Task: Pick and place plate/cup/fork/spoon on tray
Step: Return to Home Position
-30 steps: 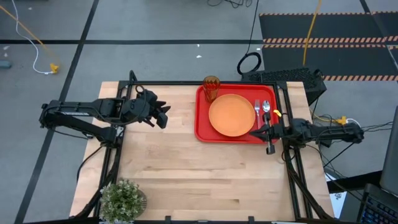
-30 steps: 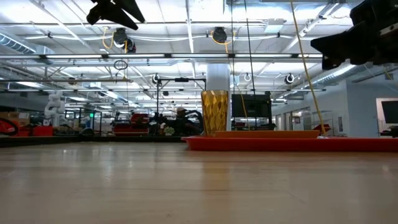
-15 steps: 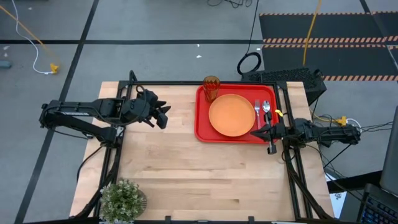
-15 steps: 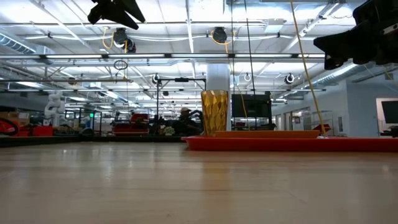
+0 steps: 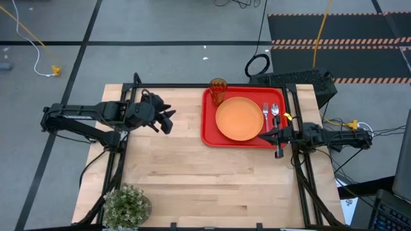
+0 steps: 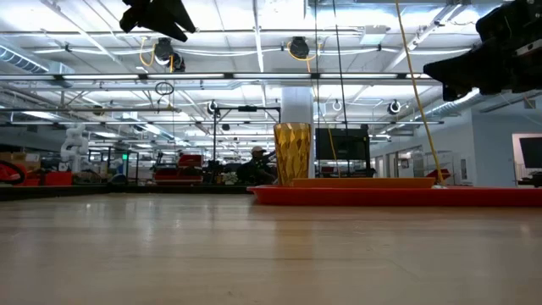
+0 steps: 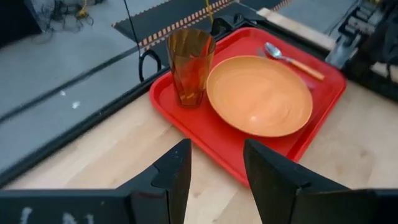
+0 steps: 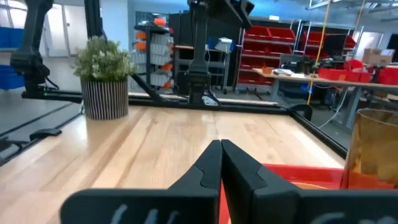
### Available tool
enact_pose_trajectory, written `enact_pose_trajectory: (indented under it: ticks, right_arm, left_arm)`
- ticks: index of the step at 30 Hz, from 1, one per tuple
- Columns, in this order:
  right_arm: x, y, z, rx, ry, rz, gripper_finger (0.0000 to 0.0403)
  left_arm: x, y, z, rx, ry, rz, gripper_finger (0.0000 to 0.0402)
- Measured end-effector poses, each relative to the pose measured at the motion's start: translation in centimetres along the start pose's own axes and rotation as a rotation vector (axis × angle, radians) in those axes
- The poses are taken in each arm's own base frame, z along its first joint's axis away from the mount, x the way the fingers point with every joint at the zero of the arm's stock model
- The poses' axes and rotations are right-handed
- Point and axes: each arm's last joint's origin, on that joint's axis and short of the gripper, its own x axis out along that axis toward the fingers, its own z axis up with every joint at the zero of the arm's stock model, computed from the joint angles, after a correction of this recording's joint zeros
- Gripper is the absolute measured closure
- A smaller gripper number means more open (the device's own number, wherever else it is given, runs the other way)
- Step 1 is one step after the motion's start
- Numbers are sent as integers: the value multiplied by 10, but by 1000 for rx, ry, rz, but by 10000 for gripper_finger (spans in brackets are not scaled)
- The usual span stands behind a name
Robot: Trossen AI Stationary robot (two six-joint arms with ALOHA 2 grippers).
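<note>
The red tray [image 5: 210,131] lies at the table's far right. On it rest the orange plate [image 5: 239,119], the amber cup [image 5: 218,90] upright at the far left corner, the red-handled fork [image 5: 265,115] and the orange-handled spoon [image 5: 276,113], side by side to the right of the plate. My left gripper [image 5: 168,120] hovers open and empty to the left of the tray, its fingers [image 7: 174,174] apart in the left wrist view. My right gripper [image 5: 270,136] hovers shut and empty over the tray's near right corner, its fingers [image 8: 211,163] together.
A potted plant [image 5: 127,205] stands at the table's near left corner. Bare wood [image 5: 212,179] lies between it and the tray. A black frame runs along the table's edges, and cables lie on the floor beyond.
</note>
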Motion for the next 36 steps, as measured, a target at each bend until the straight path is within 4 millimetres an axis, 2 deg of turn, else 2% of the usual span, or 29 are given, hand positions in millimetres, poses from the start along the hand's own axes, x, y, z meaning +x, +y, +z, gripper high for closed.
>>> enact_pose_trajectory:
  ticks: [5,9,18,27,36]
  right_arm:
    - [0,0,-6,-10,61,7,403]
    - [1,1,-6,-42,61,9,403]
    - [1,0,4,-42,-41,-5,403]
    - [1,0,4,-42,-36,-3,403]
    - [1,0,4,-42,-39,-2,403]
  left_arm:
    - [6,0,-8,141,21,4,254]
    - [9,1,-18,181,55,-47,268]
    - [23,3,-57,137,9,-257,392]
    - [22,10,-96,166,-15,-328,396]
    - [25,31,-146,218,2,-371,397]
